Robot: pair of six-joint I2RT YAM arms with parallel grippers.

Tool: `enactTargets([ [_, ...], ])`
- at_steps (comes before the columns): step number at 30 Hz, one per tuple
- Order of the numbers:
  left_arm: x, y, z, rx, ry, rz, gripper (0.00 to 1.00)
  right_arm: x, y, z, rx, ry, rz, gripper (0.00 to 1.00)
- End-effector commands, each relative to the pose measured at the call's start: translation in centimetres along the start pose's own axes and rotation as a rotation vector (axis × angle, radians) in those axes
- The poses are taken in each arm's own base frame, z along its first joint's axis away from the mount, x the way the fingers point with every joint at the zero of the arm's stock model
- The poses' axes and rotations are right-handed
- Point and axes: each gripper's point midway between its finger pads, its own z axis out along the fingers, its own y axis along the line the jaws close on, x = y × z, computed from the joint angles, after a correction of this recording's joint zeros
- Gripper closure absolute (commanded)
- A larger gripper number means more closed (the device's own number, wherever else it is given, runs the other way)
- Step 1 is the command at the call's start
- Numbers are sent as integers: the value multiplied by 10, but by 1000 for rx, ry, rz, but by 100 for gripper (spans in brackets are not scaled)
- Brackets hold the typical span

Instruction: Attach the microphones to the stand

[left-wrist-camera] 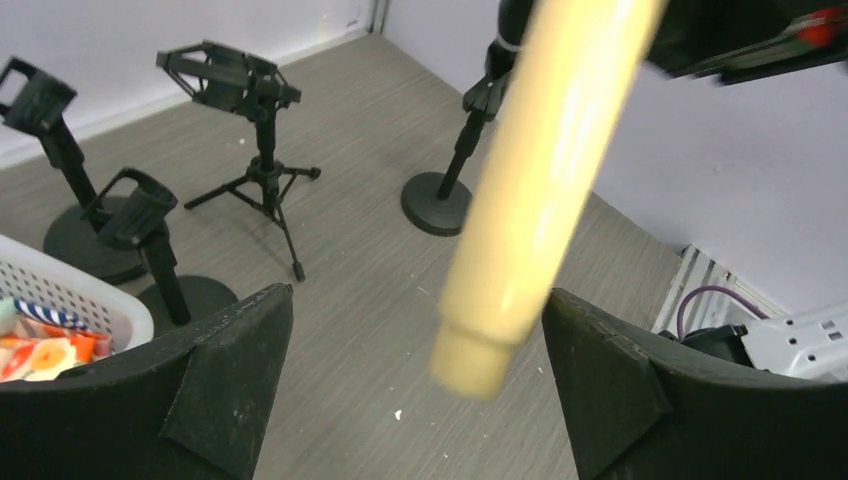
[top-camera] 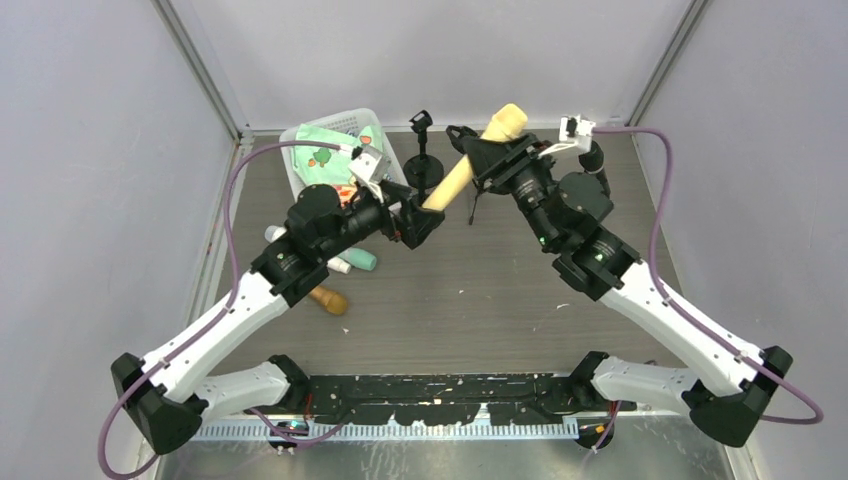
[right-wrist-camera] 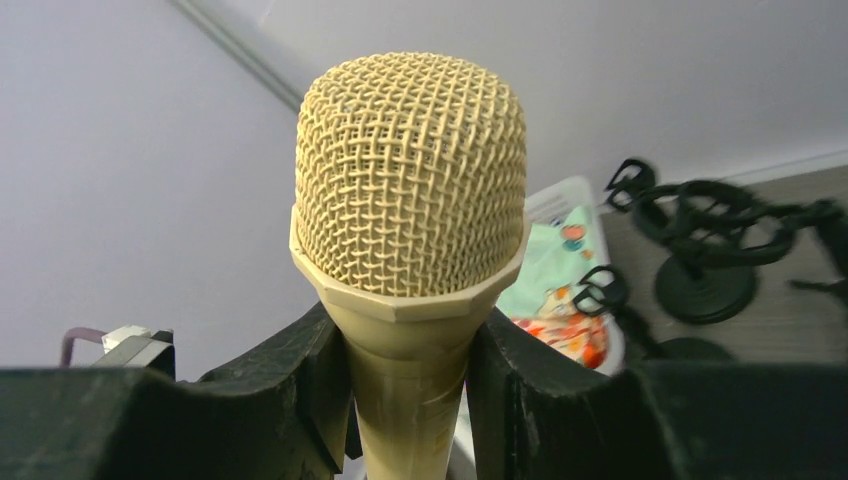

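While the loose stock waits at the left, the work itself sits in mid-air over the middle of the grey wood-grain table (top-camera: 480, 300). At the far left back stands a white plastic lattice basket (top-camera: 335, 114) with colourful fabric in it. In front of it a mint-green stick microphone (top-camera: 360, 259) and a brown one (top-camera: 330, 298) lie flat on the table beside the left arm, apparently parked there until their turn.

The left gripper (left-wrist-camera: 418, 345) has its jaws spread wide. Its black fingers (left-wrist-camera: 225, 370) flank the tail end of the cream handheld microphone (top-camera: 452, 183) without touching it, so this side carries none of the weight.

The cream microphone hangs clear of the table, slanting from its tail at the left gripper up to its mesh head towards the back right. Below and behind it are black stands: round-based ones with clips (top-camera: 424, 168) and a small tripod with a cradle mount (left-wrist-camera: 250, 130), all empty but the one at the right back, which holds a black microphone.

The right gripper (right-wrist-camera: 408, 380) is clamped on the cream microphone just under the head, with its fingers (right-wrist-camera: 300, 390) pressing the neck from both sides. Holding it high leaves the long handle and tail free, which looks to be the end that must slide into a clip. I judge that the attaching is not yet begun for this one.
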Motion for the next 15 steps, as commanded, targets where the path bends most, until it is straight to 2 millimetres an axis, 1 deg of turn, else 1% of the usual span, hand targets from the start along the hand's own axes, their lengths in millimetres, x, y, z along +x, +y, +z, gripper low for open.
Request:
enactTargets([
  [1, -7, 25, 16, -94, 0, 16, 2, -62, -16, -23, 109, -175, -177, 99],
  [4, -5, 52, 29, -151, 0, -19, 0, -72, -41, -35, 219, -202, -247, 99],
  [5, -9, 60, 34, -166, -19, -34, 0, -75, -46, -39, 247, -207, -267, 99],
  [7, -10, 82, 42, -228, -39, -71, 0, -74, -58, -47, 290, -199, -297, 99],
  [9, -11, 103, 50, -307, -47, -111, 0, -74, -63, -53, 300, -201, -302, 99],
  [11, -16, 116, 60, -366, -64, -143, 0, -74, -67, -58, 306, -203, -305, 99],
  [12, -12, 122, 67, -385, -61, -162, 0, -74, -68, -61, 310, -201, -307, 99],
  [13, -16, 124, 72, -393, -72, -182, 0, -74, -69, -63, 312, -203, -307, 99],
  [14, -11, 129, 80, -402, -65, -205, 0, -74, -71, -64, 315, -201, -309, 99],
  [15, -11, 131, 86, -406, -68, -227, 0, -74, -72, -66, 315, -200, -309, 99],
])
